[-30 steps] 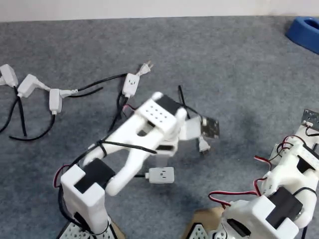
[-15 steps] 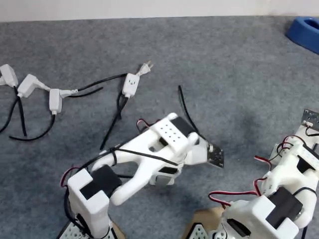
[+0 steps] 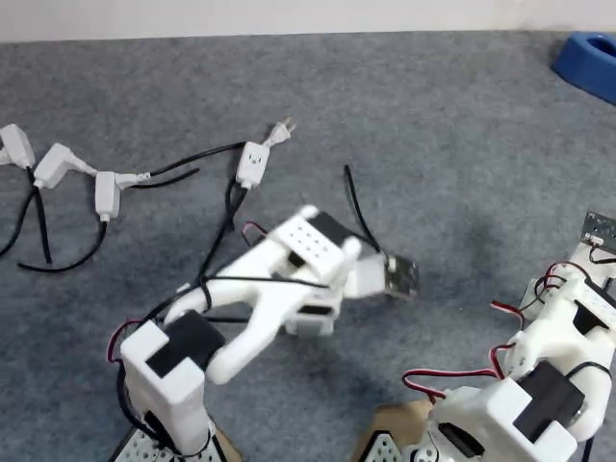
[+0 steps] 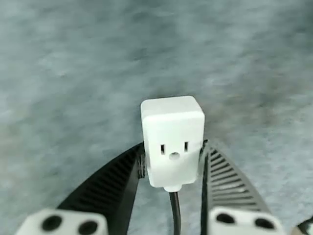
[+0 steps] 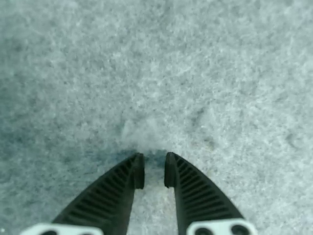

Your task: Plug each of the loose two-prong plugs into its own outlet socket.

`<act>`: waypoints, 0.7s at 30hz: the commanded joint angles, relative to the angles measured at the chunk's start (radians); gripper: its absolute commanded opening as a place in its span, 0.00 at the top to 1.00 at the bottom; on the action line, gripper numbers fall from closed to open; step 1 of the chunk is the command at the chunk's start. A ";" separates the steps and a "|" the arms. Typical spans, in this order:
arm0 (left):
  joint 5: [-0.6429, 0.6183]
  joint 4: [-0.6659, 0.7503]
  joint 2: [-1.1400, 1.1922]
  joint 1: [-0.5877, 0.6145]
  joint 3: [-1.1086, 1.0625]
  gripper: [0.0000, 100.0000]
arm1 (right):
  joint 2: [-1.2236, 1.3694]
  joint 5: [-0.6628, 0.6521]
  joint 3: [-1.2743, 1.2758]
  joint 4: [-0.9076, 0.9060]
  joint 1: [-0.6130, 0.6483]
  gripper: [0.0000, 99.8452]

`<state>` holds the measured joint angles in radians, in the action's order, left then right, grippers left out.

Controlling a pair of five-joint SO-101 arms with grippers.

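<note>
My left gripper is shut on a white outlet socket. The socket's slotted face is turned toward the wrist camera and its black cord runs back between the fingers. In the high view the left arm stands over the middle of the grey carpet and hides the held socket. At the back left lies a cord chain with a white socket, a bare two-prong plug, another socket and a further plug. My right gripper hangs just above bare carpet, shut with nothing in it.
A loose black cord end lies just behind the left arm. A blue container sits at the far right corner. The right arm is folded at the front right. Open carpet stretches across the back and right.
The left arm dipped forward over the socket lying at the front, then closed its gripper on it. That socket no longer lies free on the carpet. The right arm kept still.
</note>
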<state>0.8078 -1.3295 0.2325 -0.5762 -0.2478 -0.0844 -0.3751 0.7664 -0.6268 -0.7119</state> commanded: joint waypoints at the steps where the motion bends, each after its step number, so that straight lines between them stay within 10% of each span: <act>1: 0.021 -0.106 -0.007 0.056 0.140 0.82 | -0.051 -0.014 -0.004 -0.008 -0.007 0.91; 13: 0.071 -0.384 -0.056 -0.326 0.148 0.88 | -0.051 -0.012 -0.004 -0.012 0.005 0.91; 21: 0.087 -0.414 -0.127 -0.363 0.143 0.93 | -0.051 -0.014 -0.004 -0.010 0.001 0.91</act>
<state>0.8800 -1.7039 0.1711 -0.9122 -0.1204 -0.0844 -0.3751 0.7664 -0.6268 -0.7119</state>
